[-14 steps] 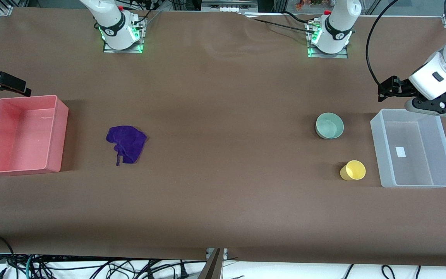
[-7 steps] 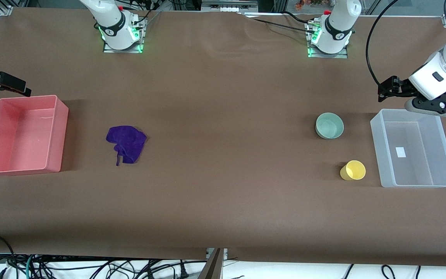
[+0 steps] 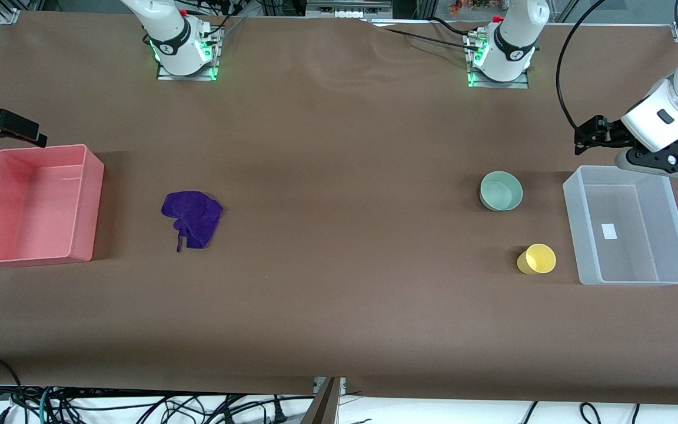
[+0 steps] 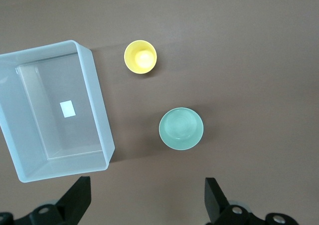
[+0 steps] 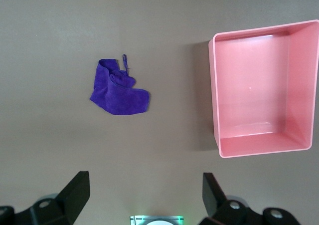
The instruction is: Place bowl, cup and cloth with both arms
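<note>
Nothing has moved — bowl (image 3: 501, 190), cup (image 3: 537, 259), cloth (image 3: 192, 217) untouched; left gripper (image 4: 148, 201) and right gripper (image 5: 145, 194) hover released.

The right claw (image 3: 3, 126) is partly cut off at the front view's edge. Both wrist views crop their own fingers (image 4: 75, 200) at the frame edge.
</note>
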Robot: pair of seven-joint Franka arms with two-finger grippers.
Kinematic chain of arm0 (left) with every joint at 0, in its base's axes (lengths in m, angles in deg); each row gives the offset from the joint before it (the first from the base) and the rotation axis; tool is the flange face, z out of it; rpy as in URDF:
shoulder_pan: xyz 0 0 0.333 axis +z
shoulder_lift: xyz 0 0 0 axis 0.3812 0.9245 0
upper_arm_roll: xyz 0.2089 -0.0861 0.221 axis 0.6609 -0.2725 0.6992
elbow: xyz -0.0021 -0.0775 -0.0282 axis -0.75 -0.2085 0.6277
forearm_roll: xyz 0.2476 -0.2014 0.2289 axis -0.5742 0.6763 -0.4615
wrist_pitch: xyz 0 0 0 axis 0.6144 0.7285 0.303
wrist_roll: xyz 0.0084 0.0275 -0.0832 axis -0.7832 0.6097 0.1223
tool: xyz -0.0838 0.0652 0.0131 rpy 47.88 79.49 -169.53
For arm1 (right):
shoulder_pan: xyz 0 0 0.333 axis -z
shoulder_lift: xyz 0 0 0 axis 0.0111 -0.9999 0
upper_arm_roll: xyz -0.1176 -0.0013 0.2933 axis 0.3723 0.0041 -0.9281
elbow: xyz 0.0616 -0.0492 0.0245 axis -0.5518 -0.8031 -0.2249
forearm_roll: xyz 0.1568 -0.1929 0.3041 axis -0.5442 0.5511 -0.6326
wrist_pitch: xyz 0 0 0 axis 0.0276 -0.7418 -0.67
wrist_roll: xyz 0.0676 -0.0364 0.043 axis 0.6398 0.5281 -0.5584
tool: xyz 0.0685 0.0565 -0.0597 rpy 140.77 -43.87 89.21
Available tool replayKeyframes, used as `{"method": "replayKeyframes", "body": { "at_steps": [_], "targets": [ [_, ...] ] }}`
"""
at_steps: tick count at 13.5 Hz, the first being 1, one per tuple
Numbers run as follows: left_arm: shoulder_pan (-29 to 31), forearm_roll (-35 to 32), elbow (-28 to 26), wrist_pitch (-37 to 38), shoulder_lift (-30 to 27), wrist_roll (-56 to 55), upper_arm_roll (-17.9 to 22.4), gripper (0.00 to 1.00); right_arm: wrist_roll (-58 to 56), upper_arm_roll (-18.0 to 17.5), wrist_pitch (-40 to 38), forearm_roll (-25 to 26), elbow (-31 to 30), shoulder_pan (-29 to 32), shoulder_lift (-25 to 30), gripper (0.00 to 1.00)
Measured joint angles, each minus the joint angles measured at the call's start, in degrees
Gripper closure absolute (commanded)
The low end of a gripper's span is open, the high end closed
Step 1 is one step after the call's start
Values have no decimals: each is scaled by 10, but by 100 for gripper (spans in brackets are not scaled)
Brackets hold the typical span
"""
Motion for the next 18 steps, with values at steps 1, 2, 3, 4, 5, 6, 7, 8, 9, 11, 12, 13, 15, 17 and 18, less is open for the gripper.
{"method": "replayKeyframes", "body": {
  "at_steps": [1, 2, 3, 4, 5, 6, 7, 8, 9, 11, 12, 13, 15, 17, 18],
  "targets": [
    [0, 0, 0, 0, 0, 0, 0, 0, 0, 0, 0, 0, 0, 0, 0, 0],
    [0, 0, 0, 0, 0, 0, 0, 0, 0, 0, 0, 0, 0, 0, 0, 0],
    [0, 0, 0, 0, 0, 0, 0, 0, 0, 0, 0, 0, 0, 0, 0, 0],
    [0, 0, 0, 0, 0, 0, 0, 0, 0, 0, 0, 0, 0, 0, 0, 0],
    [0, 0, 0, 2, 0, 0, 0, 0, 0, 0, 1, 0, 0, 0, 0, 0],
    [0, 0, -1, 6, 0, 0, 0, 0, 0, 0, 3, 0, 0, 0, 0, 0],
    [0, 0, -2, 13, 0, 0, 0, 0, 0, 0, 6, 0, 0, 0, 0, 0],
    [0, 0, -3, 21, 0, 0, 0, 0, 0, 0, 9, 0, 0, 0, -1, 0],
    [0, 0, -7, 27, 0, 0, 0, 0, 0, 1, 13, 0, 0, 0, -4, 0],
    [0, 0, -17, 33, 1, 0, 0, 0, 0, 2, 35, 0, 0, 1, -17, 0],
    [0, 0, -23, 33, 3, 0, 0, 0, 0, 3, 47, 0, 0, 1, -26, 0],
    [0, 0, -34, 33, 5, 0, 0, 0, 0, 3, 55, 0, -1, 2, -37, 0],
    [0, 0, -74, 6, 16, 0, 0, 0, 0, 3, 76, 0, -4, 1, -57, 0],
    [0, 0, -132, -68, 28, 0, 0, 0, 0, 2, 102, 0, -25, 1, -69, 0],
    [0, 0, -171, -121, 33, 0, 0, 0, 0, 1, 122, 0, -47, 1, -73, 0]
  ]
}}
